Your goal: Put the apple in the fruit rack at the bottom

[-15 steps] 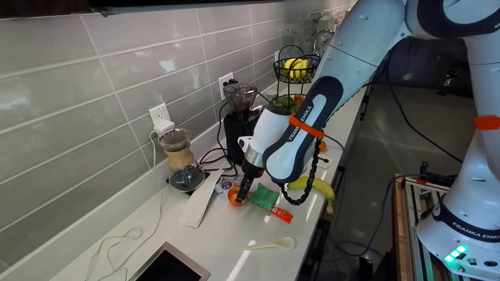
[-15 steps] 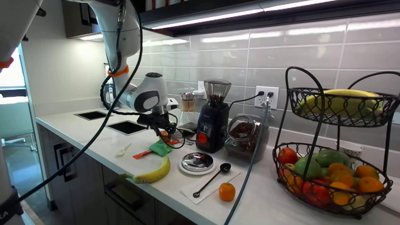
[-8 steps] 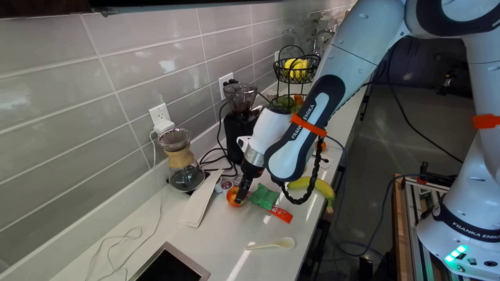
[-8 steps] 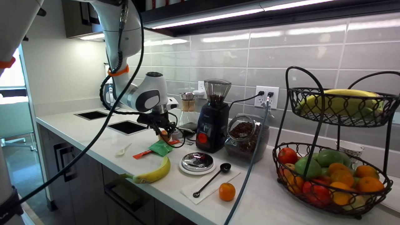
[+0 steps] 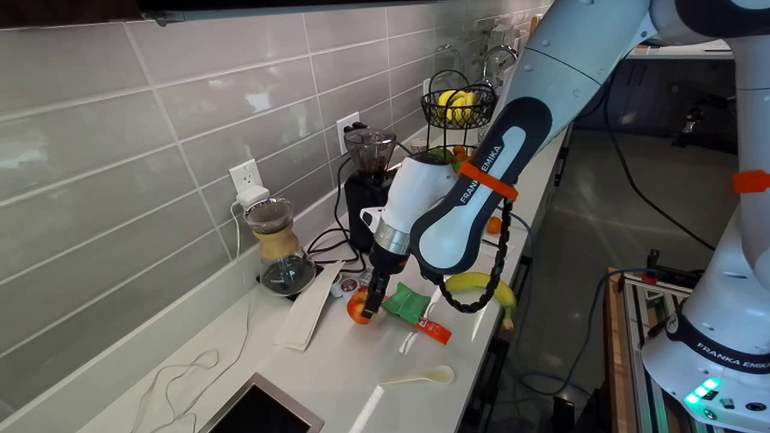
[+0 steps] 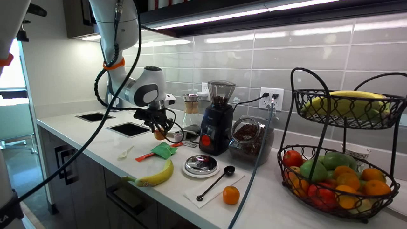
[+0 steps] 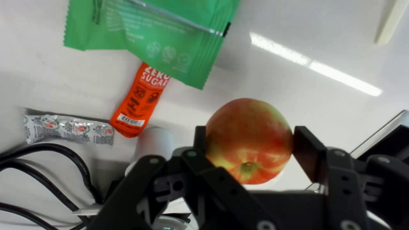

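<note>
So the apple (image 7: pixel 249 137) sits square between the fingers (image 7: pixel 308 150) of the tool (image 7: pixel 250 140), no sideways offset worth worrying about. It's round, so no long axis to line up either; the dimpled end shows in the wrist view. The tool is parted just the apple's width with a finger against each side, so I'd call that a proper hold. Looks barely off the table (image 6: pixel 270 203) to me, though I can't swear to a gap underneath. It's roughly midway between the wall edge and the front edge, with the green packet (image 7: pixel 153 38) near it.

What matters now, imo, is where the fruit rack (image 6: pixel 324 127) is: well apart from the tool, a long way down the wall edge, past the grinder (image 6: pixel 216 128) and the bean jar (image 6: pixel 251 140). So the carry is mostly lengthwise, away from the table end with the dark panels (image 6: pixel 128 129). A blue cable (image 6: pixel 257 165) slants from the wall edge toward the front edge in between and could snag.

The bottom basket (image 6: pixel 279 156) sits under the top basket (image 6: pixel 353 126), so going straight down probably won't work. I'd come in from the front-edge side, between the tiers and over the rim. There's a good heap of fruit (image 6: pixel 348 181) in there too, so the apple could roll if it's let go too high.
</note>
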You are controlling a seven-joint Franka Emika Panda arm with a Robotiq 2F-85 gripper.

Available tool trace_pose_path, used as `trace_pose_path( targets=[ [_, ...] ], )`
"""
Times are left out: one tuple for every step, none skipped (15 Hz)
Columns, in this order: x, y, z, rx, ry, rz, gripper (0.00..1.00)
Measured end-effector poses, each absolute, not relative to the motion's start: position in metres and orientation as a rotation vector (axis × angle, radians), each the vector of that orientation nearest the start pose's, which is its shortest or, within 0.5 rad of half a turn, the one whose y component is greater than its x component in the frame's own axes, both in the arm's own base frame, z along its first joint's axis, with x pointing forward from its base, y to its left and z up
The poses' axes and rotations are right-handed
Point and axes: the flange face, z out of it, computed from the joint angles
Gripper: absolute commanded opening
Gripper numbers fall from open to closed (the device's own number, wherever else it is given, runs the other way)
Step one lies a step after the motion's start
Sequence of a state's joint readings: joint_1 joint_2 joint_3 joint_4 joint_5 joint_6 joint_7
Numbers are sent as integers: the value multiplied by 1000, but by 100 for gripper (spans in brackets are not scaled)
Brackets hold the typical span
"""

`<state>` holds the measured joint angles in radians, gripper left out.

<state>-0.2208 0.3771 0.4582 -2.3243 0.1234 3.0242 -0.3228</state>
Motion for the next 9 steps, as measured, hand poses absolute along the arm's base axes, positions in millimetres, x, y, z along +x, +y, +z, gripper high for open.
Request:
trace_pose_path(
  targets=[
    [535, 122, 233, -2869, -580, -499, 43],
    [532, 122, 238, -2871, -606, -476, 43],
    [530, 121, 244, -2870, -628, -459, 43],
    [528, 121, 249, -2868, -639, -446, 43],
    [525, 120, 255, -2866, -644, -434, 43],
    [523, 119, 260, -2864, -641, -419, 43],
    [522, 115, 265, -2867, -623, -411, 43],
    [521, 109, 271, -2873, -601, -412, 43],
    [521, 102, 279, -2886, -571, -425, 43]
  ],
)
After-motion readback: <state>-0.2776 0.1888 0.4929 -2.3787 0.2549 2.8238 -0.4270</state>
